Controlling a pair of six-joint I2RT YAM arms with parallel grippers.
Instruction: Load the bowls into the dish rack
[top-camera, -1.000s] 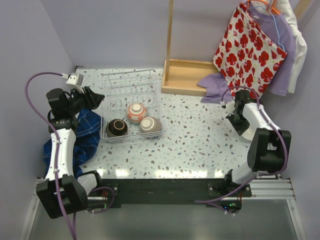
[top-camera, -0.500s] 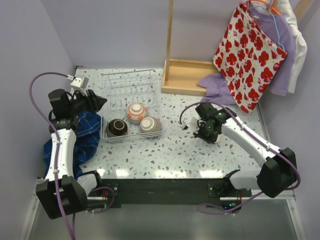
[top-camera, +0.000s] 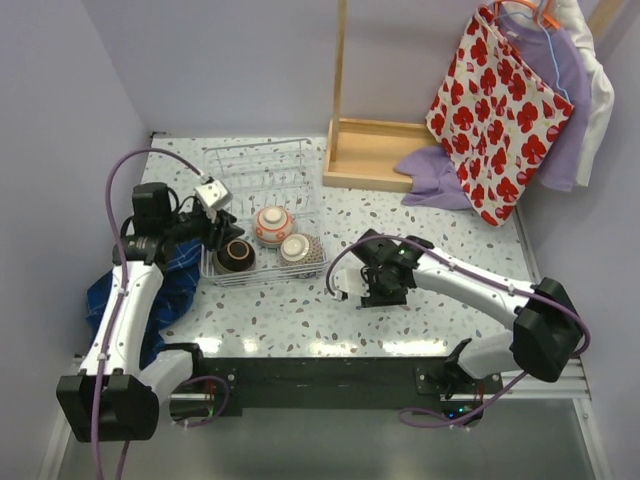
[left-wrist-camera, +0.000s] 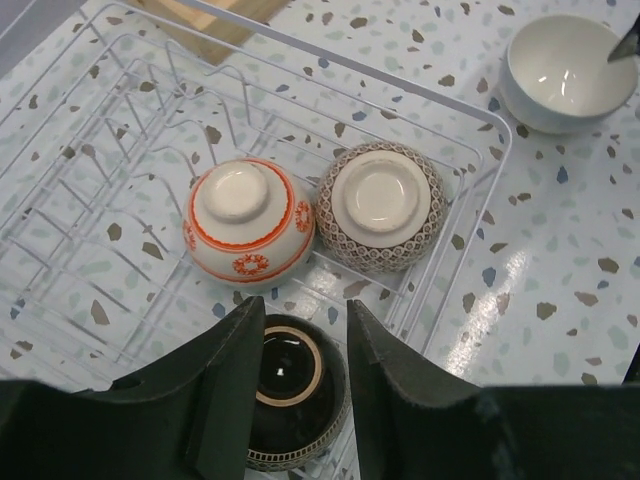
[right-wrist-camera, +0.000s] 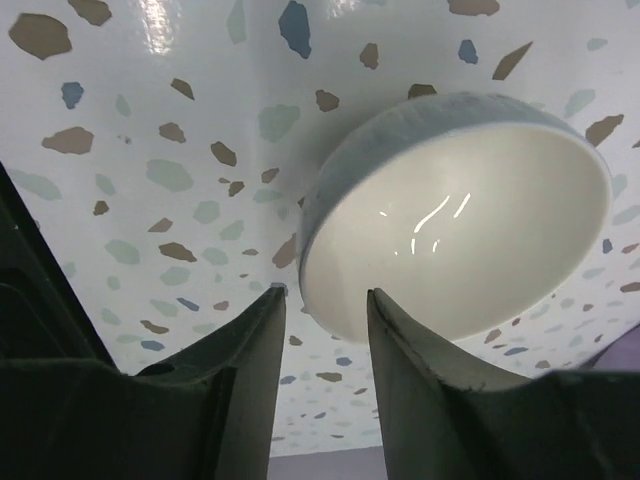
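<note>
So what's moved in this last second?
The right tool swung left across the table and now stands open at a white bowl not seen there before. The left tool came over the dark bowl in the rack. Its three bowls stayed put.

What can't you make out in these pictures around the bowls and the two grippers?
- White bowl: in the top view, the right gripper and its wrist cover it.
- Dark bowl: in the left wrist view, the left gripper covers its sides.
- Contact: the right wrist view is too close to tell whether the right gripper touches the white bowl's rim.
</note>
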